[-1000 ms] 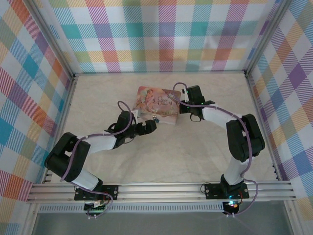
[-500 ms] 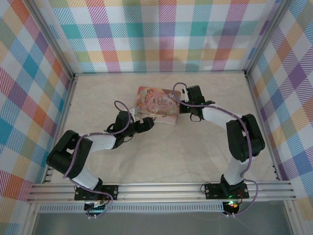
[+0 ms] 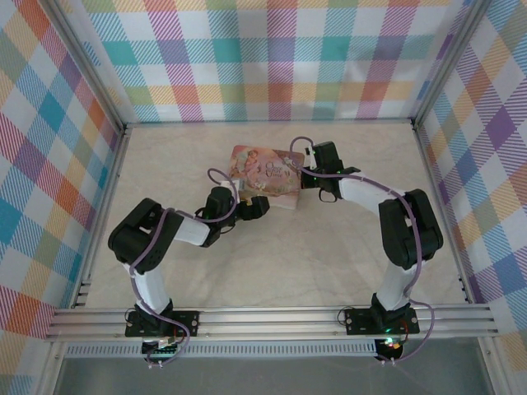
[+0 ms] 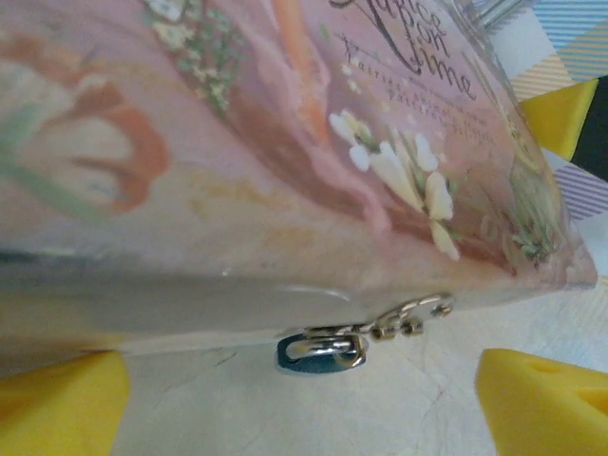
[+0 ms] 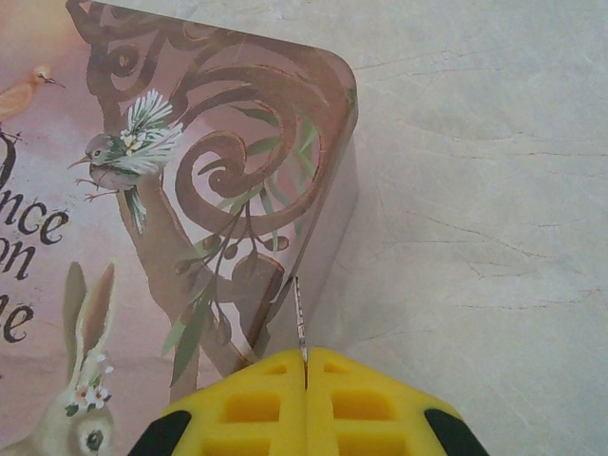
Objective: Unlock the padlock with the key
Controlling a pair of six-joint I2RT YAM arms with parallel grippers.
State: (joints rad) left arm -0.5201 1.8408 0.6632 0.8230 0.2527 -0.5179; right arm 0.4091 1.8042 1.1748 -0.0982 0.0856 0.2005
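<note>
Over the last second our left arm has folded up and drawn its elbow in, and the left claw [image 4: 302, 394] has pushed closer to the near side of the pink tin [image 4: 237, 142]. Our right arm has hardly shifted.

The left claw is released, its yellow fingers [image 4: 57, 404] spread wide with nothing between them. The padlock [image 4: 321, 350] hangs just ahead of it, roughly centred between the two fingers. It dangles from the hasp [image 4: 413, 318] on the tin's front wall, right down at the worktop [image 5: 475, 190]. We cannot tell whether it touches the surface.

The right claw [image 5: 305, 366] is clenched on the key [image 5: 300, 318], which is seen edge-on as a thin sliver poking straight forward from the fingertips. Its tip is just beside the tin's rounded corner, so the key is well apart from the lock, around the side of the box.

We judge the step in hand to be steadying the padlock for the key. To do it well, we should:

- Ease the left claw forward until the lock body, not the shackle or the hasp, sits between the pads.
- Close gently so the lock does not swing away or drag the tin.
- Find the keyhole, which we cannot see from here, and leave that face free of the fingers.
- Bring the right claw round to the lock and line the blade up with the slot before pushing, since so thin a key could slip in the grip.
</note>
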